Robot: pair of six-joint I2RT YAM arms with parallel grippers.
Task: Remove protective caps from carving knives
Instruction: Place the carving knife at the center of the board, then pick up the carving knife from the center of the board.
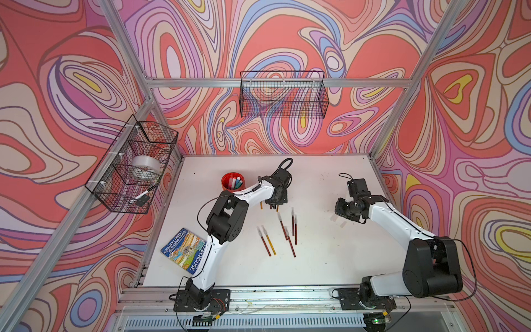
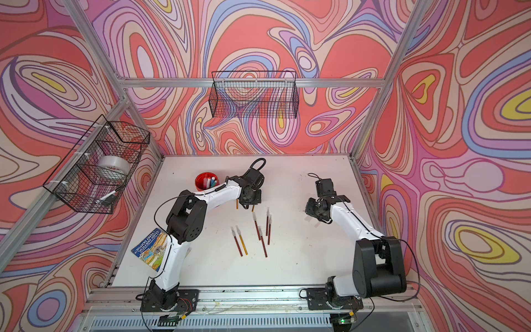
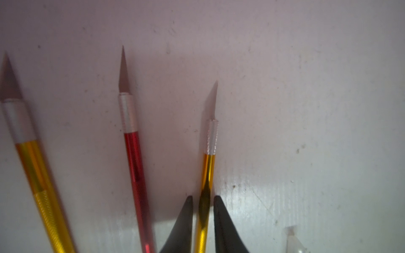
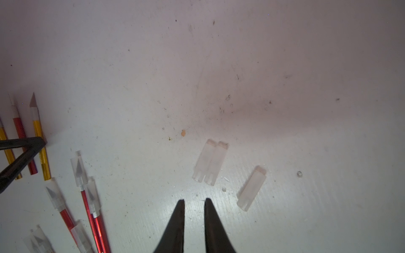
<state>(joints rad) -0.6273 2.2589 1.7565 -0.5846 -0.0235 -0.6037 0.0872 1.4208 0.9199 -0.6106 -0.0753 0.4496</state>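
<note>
Tabletop (image 1: 316, 258), white and scuffed, carrying everything. Straddling the handle of a yellow knife (image 3: 208, 175) with the left gripper (image 3: 202, 197) toward the far middle, jaws slightly spread, a sliver of gap showing beside the handle, so flanking rather than pinching it. Lying bare-bladed alongside in the left wrist view: a red knife (image 3: 135, 164) and a second yellow knife (image 3: 32, 164), all three uncapped. Hovering low over bare surface on the right side with the right gripper (image 4: 194, 199), jaws a little apart and pinching nothing. Resting just ahead of those tips: three loose caps (image 4: 203, 163), two touching side by side, the third near but apart. Lying nearer the front, between the two arms: six more knives (image 1: 290, 243), five red and one yellow, each wearing its cap at the far end. Standing and lying off to the left: a red cup (image 1: 227, 179) of markers (image 1: 234, 183) and a book (image 1: 184, 250), the book partly under the left arm.
</note>
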